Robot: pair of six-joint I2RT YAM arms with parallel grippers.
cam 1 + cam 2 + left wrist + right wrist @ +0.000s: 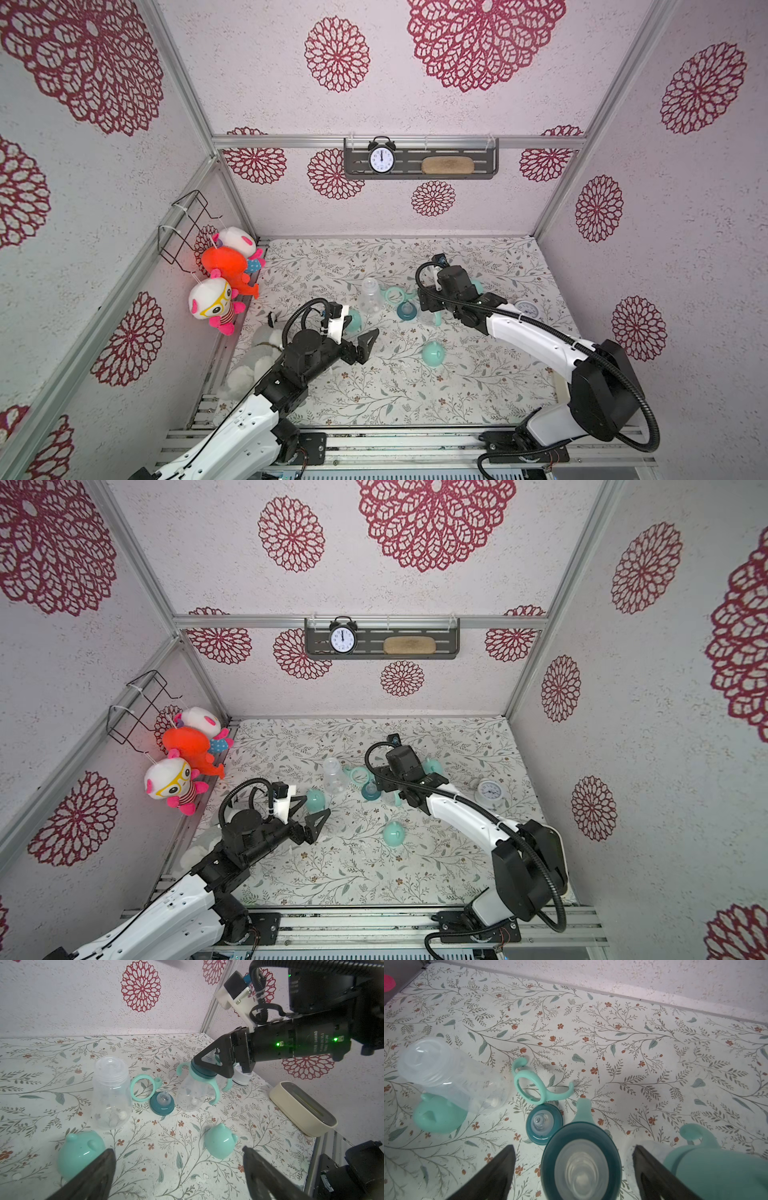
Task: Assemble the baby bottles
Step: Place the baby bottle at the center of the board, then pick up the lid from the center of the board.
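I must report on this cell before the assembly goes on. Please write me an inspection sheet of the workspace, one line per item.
Surface: floral mat, no spill seen.
Job's things: bare bottle upright; loose handle ring; loose nipple collar; loose cap; second loose cap; collared bottle with handles, uncapped; third cap, its base hidden.
Clutter: white clock, grey plush, cream box.
Grippers: left gripper open, empty; right gripper open astride the collared bottle's top.
Cables: black hoses on both arms, no snag seen.
Surroundings: flowered walls, shelf with alarm clock, hanging dolls.
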